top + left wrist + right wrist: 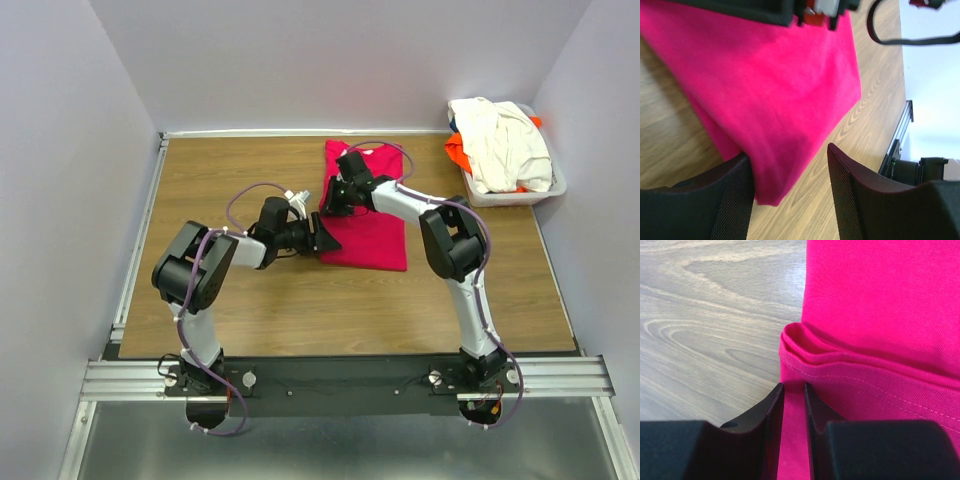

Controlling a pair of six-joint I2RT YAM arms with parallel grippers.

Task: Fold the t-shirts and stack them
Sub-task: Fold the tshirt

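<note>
No legible text, label, brand, number or sign is presented in any view, including on the crimson-pink t-shirt (375, 235).

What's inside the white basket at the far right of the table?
The basket holds a cream-white t-shirt heaped on top, with an orange t-shirt showing beneath it at the edges. Anything deeper is covered by the cloth.

One folded t-shirt (368, 228) at centre, basket (520, 198) far right, shirts (500, 145) heaped inside
</note>
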